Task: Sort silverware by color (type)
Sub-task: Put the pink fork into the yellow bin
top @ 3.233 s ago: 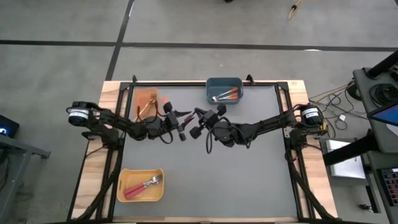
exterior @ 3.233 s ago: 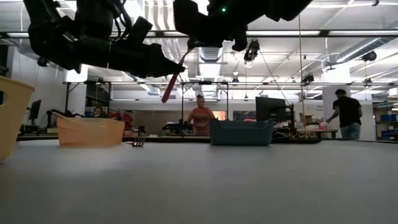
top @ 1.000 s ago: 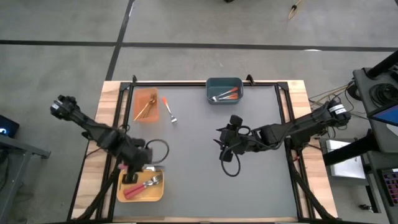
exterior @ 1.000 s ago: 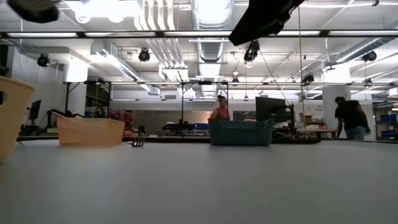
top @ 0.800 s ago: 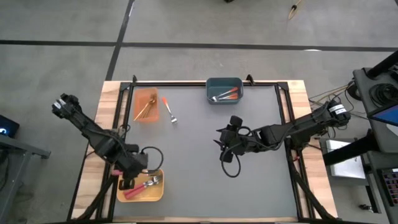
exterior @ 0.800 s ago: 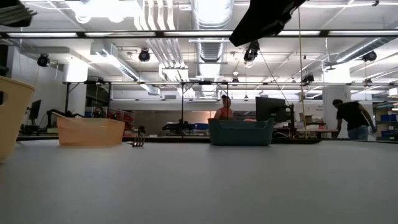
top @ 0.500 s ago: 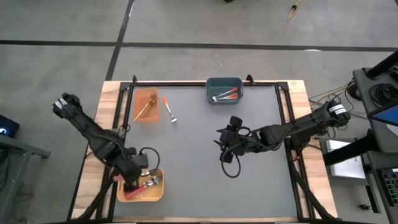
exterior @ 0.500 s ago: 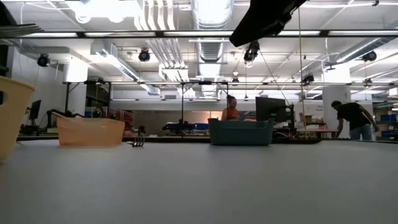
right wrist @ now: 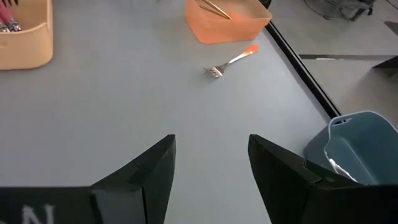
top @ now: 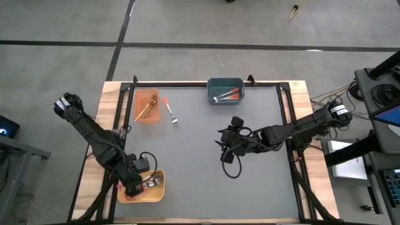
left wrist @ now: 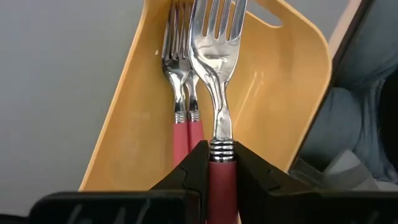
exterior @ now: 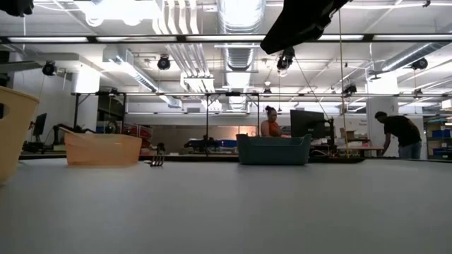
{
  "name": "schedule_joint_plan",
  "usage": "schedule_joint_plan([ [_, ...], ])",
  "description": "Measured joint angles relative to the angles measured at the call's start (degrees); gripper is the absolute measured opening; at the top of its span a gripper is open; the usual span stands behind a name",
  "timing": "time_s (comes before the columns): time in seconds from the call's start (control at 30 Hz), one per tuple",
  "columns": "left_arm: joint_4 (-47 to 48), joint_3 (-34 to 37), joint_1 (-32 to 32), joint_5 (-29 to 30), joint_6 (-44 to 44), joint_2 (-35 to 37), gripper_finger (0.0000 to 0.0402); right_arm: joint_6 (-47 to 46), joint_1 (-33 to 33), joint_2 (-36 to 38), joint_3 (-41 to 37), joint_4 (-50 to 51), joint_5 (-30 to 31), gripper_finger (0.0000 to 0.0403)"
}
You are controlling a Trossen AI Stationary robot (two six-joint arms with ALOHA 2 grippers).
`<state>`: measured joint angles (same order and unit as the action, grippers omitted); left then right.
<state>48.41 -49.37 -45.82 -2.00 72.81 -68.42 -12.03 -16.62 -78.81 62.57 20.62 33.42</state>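
My left gripper (top: 134,184) is over the yellow bin (top: 157,195) at the table's near left, shut on a silver fork with a red handle (left wrist: 217,74). Two more red-handled forks (left wrist: 180,93) lie side by side on the bin's floor. One orange-handled fork (top: 169,109) lies flat on the table beside the orange bin (top: 146,105), which holds thin gold forks. The blue-grey bin (top: 225,90) at the far edge holds orange-handled forks. My right gripper (top: 225,147) waits open over the table's middle, with nothing between its fingers (right wrist: 155,168). My left gripper pinches the fork's red handle (left wrist: 221,177) between its two fingers, just behind the ringed metal collar. The fork runs forward along the fingers, tines out ahead over the yellow bin's inside. Whether the tines touch the bin I cannot tell.
The yellow bin's wall (exterior: 10,134) rises at the left of the low view, with the orange bin (exterior: 102,149) and blue-grey bin (exterior: 274,150) farther back. Bare grey mat spreads between the bins. People stand in the room beyond the table.
My left gripper has gone toward the table's near edge with the red-handled fork, from over the table's middle to over the yellow bin's inside. The right arm has drawn back and opened its gripper.
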Motion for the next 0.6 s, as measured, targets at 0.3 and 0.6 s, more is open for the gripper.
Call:
schedule_joint_plan([
  [0.3, -3.09, 1.63, -0.37, -0.43, -0.37, 0.0, 0.0037, -0.03, 0.0, -0.02, 0.0, -0.04, 0.01, 0.0194],
  [0.6, -6.01, 1.6, -0.63, -1.54, -1.69, 0.0, 0.0037, -0.01, 0.02, -0.02, 0.0, -0.13, 0.01, 0.0194],
])
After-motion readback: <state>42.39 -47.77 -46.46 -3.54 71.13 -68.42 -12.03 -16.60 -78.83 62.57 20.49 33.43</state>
